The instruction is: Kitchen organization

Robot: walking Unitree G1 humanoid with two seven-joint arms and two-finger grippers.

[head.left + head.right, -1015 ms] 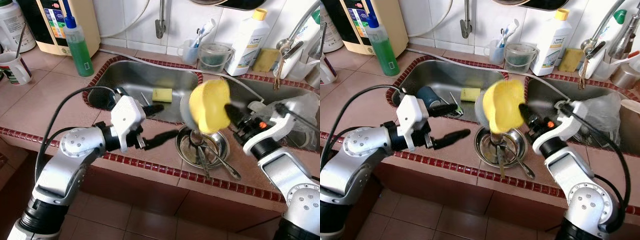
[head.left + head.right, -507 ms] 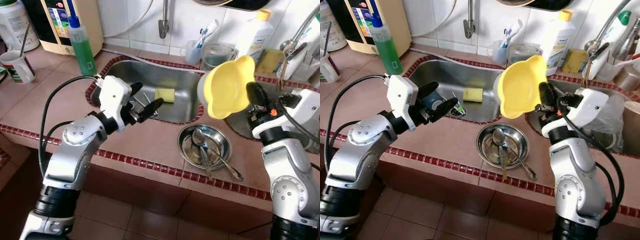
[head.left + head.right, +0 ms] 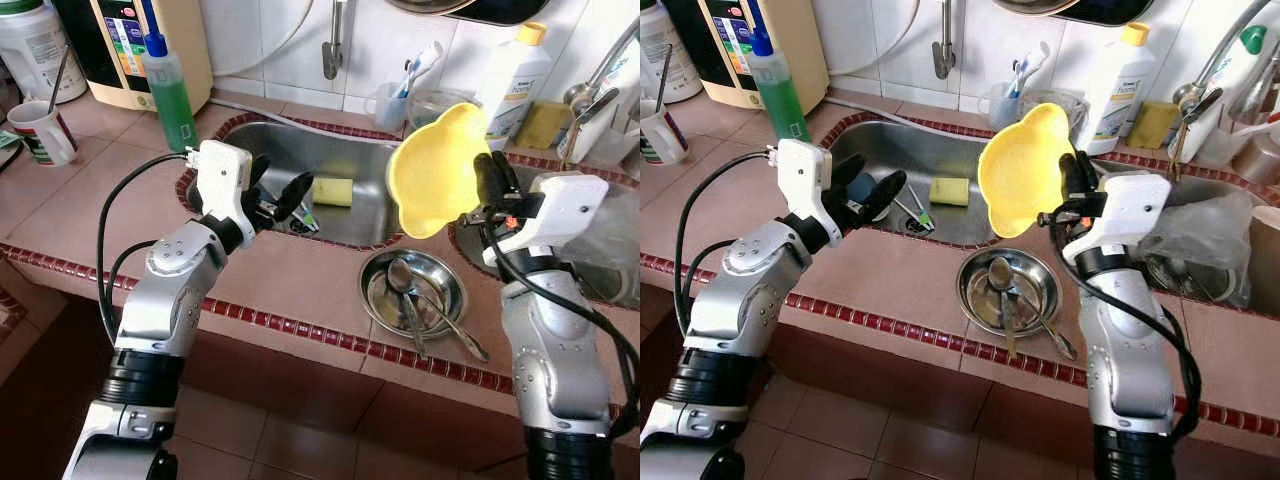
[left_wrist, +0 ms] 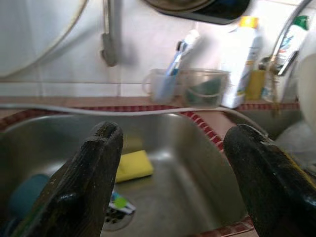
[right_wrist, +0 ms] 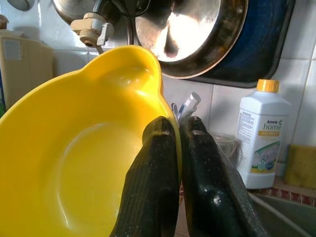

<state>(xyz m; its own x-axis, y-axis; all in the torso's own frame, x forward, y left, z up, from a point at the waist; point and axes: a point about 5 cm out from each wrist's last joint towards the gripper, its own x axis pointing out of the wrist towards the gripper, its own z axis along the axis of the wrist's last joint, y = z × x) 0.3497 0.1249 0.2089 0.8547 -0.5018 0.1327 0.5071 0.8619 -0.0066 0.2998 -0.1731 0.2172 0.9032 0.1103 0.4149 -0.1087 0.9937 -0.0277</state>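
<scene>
My right gripper [image 3: 492, 186] is shut on the rim of a yellow plastic bowl [image 3: 438, 170], holding it tilted on edge in the air above the counter between the two sinks. In the right wrist view the fingers [image 5: 158, 182] pinch the yellow bowl [image 5: 74, 163] at its rim. My left gripper [image 3: 282, 192] is open over the front edge of the left sink [image 3: 345, 150], its fingers [image 4: 94, 177] spread wide. A yellow sponge [image 4: 133, 165] and a blue cup [image 3: 862, 186] lie in that sink. A steel bowl [image 3: 440, 272] with spoons sits on the counter below.
A green soap bottle [image 3: 172, 92], a mug [image 3: 45, 133], a cup of toothbrushes [image 3: 385, 100] and a white detergent bottle [image 3: 515, 72] line the back. A plastic bag [image 3: 1200, 235] fills the right sink. A pan [image 5: 197, 34] hangs on the wall.
My right gripper has lifted the yellow bowl up and away from the steel bowl. My left gripper has moved from the counter front to the left sink's edge.
</scene>
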